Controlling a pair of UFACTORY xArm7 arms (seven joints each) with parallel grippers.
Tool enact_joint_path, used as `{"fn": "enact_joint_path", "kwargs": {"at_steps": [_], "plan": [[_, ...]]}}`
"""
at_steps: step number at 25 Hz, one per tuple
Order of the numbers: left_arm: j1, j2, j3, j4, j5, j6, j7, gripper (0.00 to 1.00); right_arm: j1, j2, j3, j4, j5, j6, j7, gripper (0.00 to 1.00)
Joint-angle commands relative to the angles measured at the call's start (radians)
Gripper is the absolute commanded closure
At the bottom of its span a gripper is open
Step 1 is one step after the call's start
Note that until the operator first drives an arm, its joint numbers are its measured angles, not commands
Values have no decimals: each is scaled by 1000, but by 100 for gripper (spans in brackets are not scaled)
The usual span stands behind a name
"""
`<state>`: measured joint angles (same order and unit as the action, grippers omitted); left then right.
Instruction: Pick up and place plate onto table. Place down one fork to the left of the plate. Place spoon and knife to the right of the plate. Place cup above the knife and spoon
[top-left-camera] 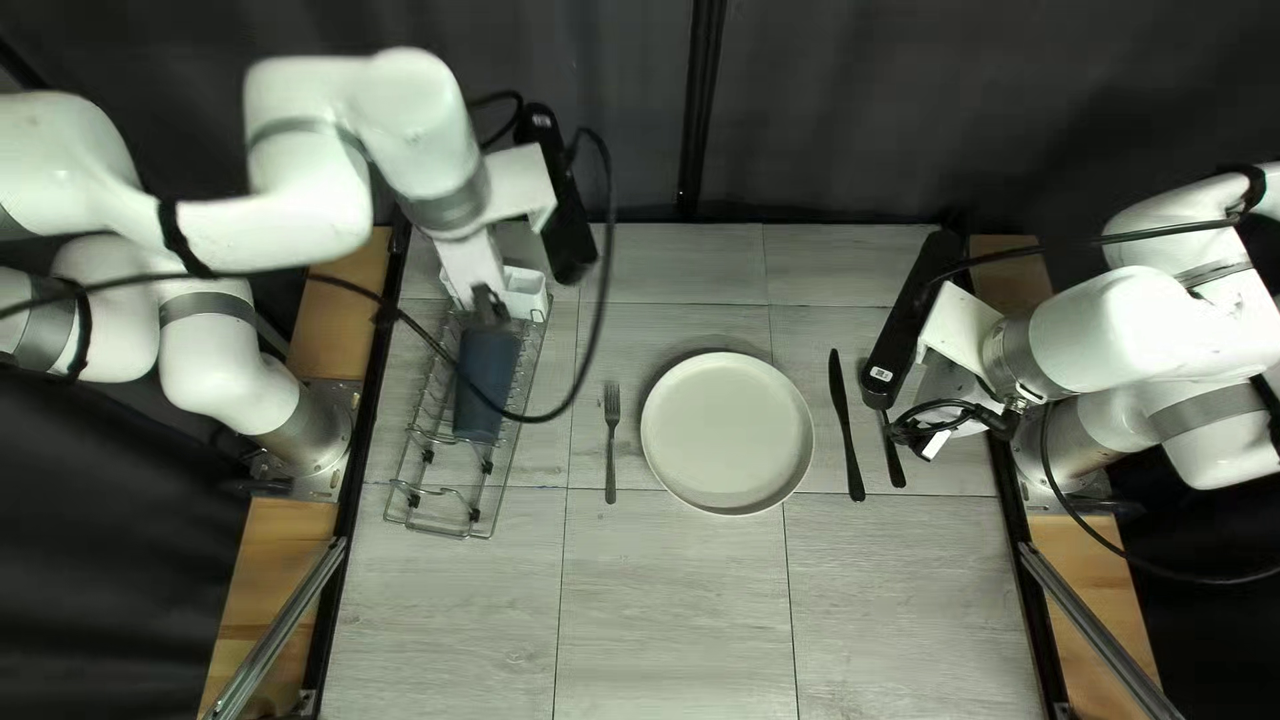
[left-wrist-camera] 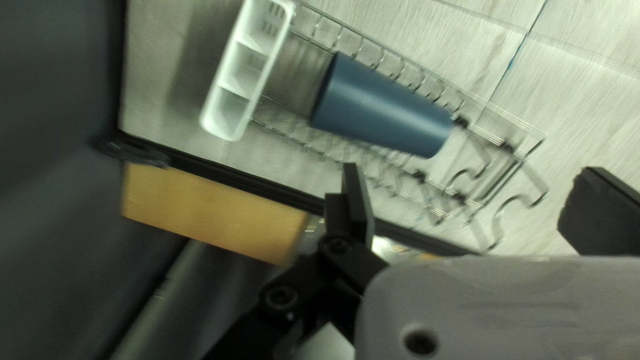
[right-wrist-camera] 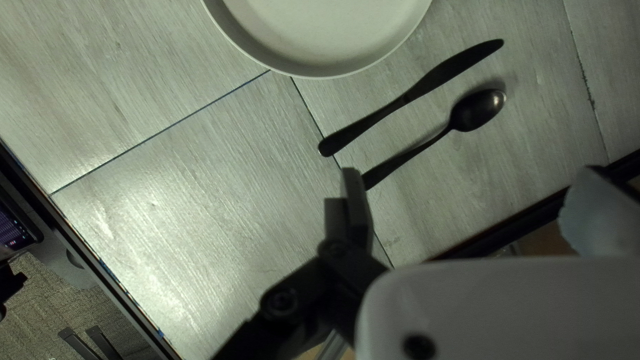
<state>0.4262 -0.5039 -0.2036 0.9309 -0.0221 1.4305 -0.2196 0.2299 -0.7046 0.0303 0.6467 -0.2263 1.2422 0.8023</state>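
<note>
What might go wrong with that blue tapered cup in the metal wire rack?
The open left gripper could catch the rack while reaching for the cup. The cup lies on its side and may tip when stood up. The black cable, crossing the rack in the top left view, might snag.

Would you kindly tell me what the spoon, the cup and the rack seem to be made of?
Spoon: probably dark-coated metal, given the soft glint in its bowl.
Cup: satin blue, perhaps plastic or coated metal; its even sheen leaves that open.
Rack: metal wire, judging by its thin, shiny bars.
</note>
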Motion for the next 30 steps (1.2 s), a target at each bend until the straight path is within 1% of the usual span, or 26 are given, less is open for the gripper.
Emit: {"fn": "enact_joint_path", "kwargs": {"at_steps": [1, 6, 7, 8, 9, 10, 11, 12, 13, 16, 17, 18, 21, 25, 27, 28, 30], "plan": [[25, 82, -132, 38, -24, -23, -361, 0, 0, 0, 0, 0, 0, 0, 0, 0], [25, 82, -132, 38, -24, -23, -361, 0, 0, 0, 0, 0, 0, 0, 0, 0], [32, 88, -119, 32, -39, -29, -374, 0, 0, 0, 0, 0, 0, 0, 0, 0], [57, 87, -119, 13, -48, -50, -451, 0, 0, 0, 0, 0, 0, 0, 0, 0], [65, 81, -122, 0, -56, -62, -492, 0, 0, 0, 0, 0, 0, 0, 0, 0], [77, 38, -137, -74, -81, -116, -599, 0, 0, 0, 0, 0, 0, 0, 0, 0], [83, 8, -150, -121, -95, -156, -667, 0, 0, 0, 0, 0, 0, 0, 0, 0], [86, -7, -158, -143, -101, -175, -706, 0, 0, 0, 0, 0, 0, 0, 0, 0], [92, -31, -185, -188, -104, -208, -799, 0, 0, 0, 0, 0, 0, 0, 0, 0], [102, -63, -241, -252, -101, -236, -970, 0, 0, 0, 0, 0, 0, 0, 0, 0], [106, -56, -253, -256, -95, -238, -998, 0, 0, 0, 0, 0, 0, 0, 0, 0], [114, -44, -273, -287, -73, -268, -1036, 0, 0, 0, 0, 0, 0, 0, 0, 0], [124, -49, -296, -355, -63, -306, -1097, 0, 0, 0, 0, 0, 0, 0, 0, 0], [159, -20, -329, -369, -47, -296, -1200, 0, 0, 0, 0, 0, 0, 0, 0, 0], [171, -18, -332, -389, -47, -301, -1231, 0, 0, 0, 0, 0, 0, 0, 0, 0], [175, -34, -324, -429, -53, -322, -1241, 0, 0, 0, 0, 0, 0, 0, 0, 0], [179, -50, -315, -475, -62, -359, -1249, 0, 0, 0, 0, 0, 0, 0, 0, 0]]}}
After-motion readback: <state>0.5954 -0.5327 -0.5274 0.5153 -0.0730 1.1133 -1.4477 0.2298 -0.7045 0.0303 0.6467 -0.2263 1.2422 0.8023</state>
